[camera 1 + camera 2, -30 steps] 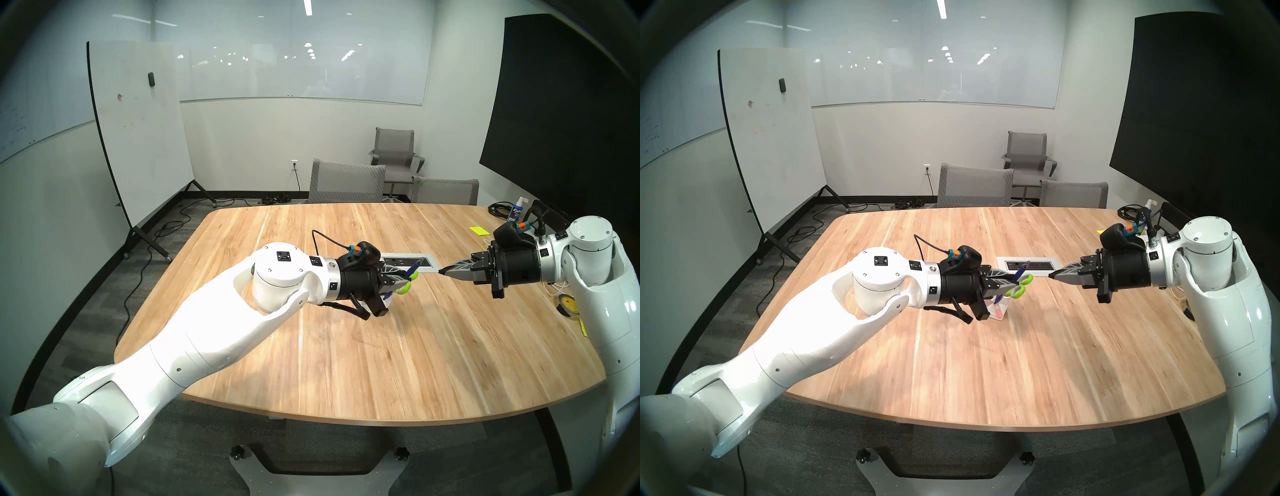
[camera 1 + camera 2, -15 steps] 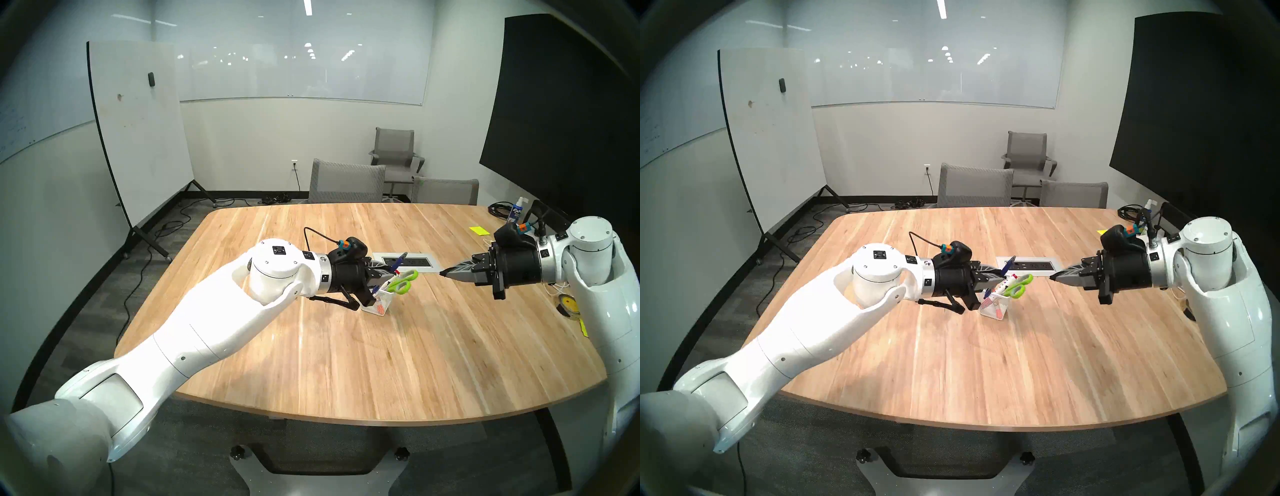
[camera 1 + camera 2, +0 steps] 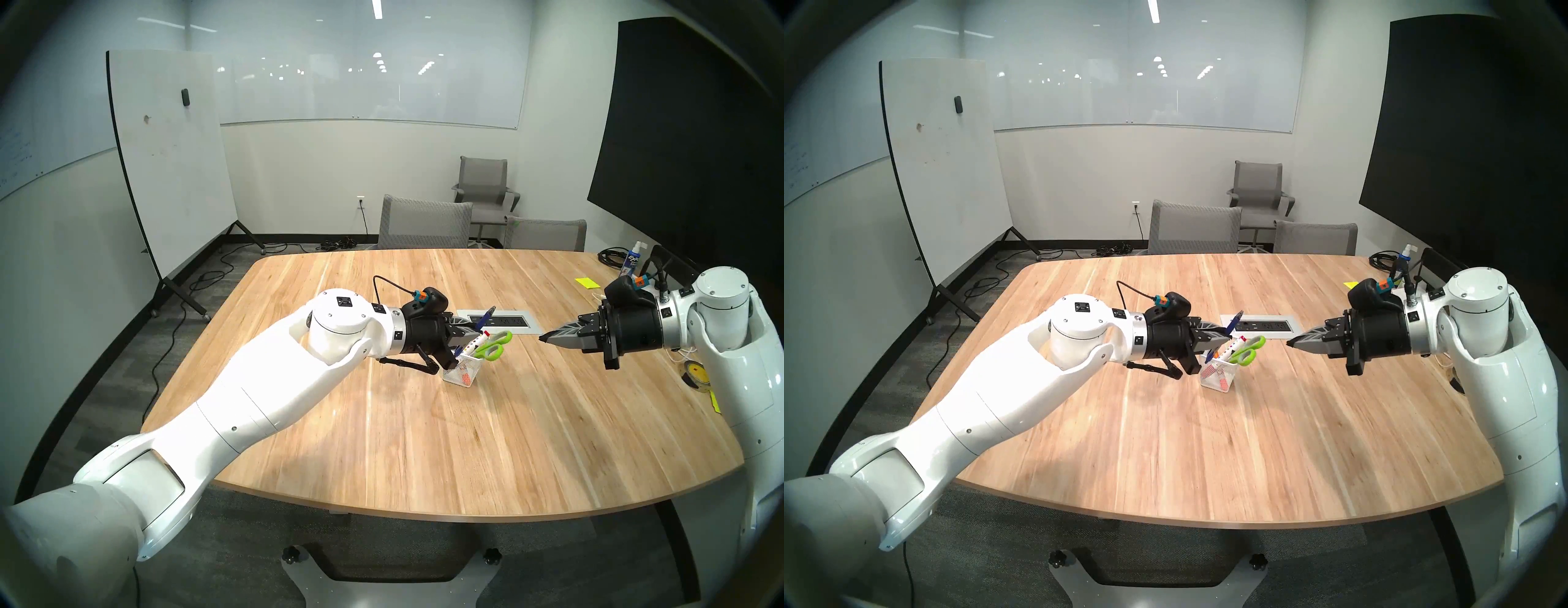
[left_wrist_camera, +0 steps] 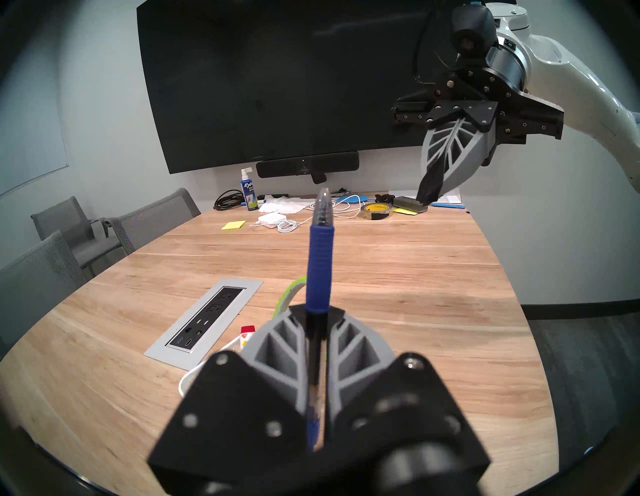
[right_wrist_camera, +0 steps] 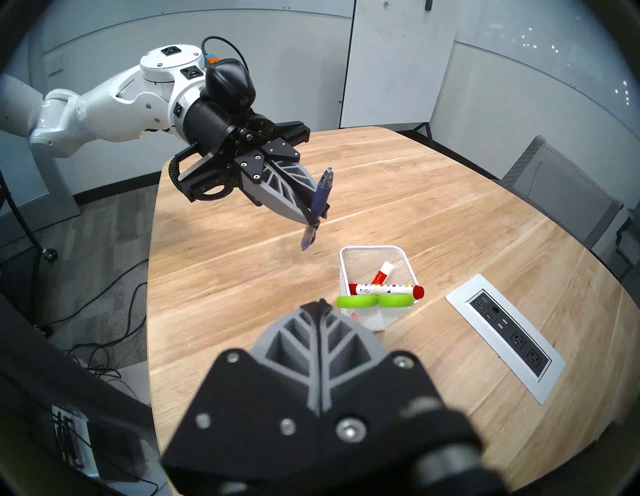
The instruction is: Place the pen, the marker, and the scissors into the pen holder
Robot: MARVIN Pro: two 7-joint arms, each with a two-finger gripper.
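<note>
The white mesh pen holder point(image 3: 461, 374) stands near the middle of the table. The green-handled scissors point(image 3: 494, 344) and a white marker with red ends point(image 5: 388, 289) stick out of it; a second marker point(image 5: 382, 273) lies deeper inside. My left gripper point(image 3: 475, 333) is shut on the blue pen point(image 4: 320, 253), which it holds tilted with the tip up. The pen's lower end hangs above the table just left of the pen holder point(image 5: 375, 320). My right gripper point(image 3: 542, 337) hovers shut and empty to the right of the holder, above the table.
A power outlet panel point(image 3: 500, 320) is set into the table just behind the holder. A spray bottle point(image 4: 248, 194), tape roll point(image 4: 376, 210), sticky notes point(image 4: 233, 226), a charger and cables lie at the far right end. Grey chairs point(image 3: 424, 223) stand behind the table.
My left gripper has drawn back to the left with the pen, from over the pen holder to beside it, uncovering the holder and scissors. The right gripper has barely moved.
</note>
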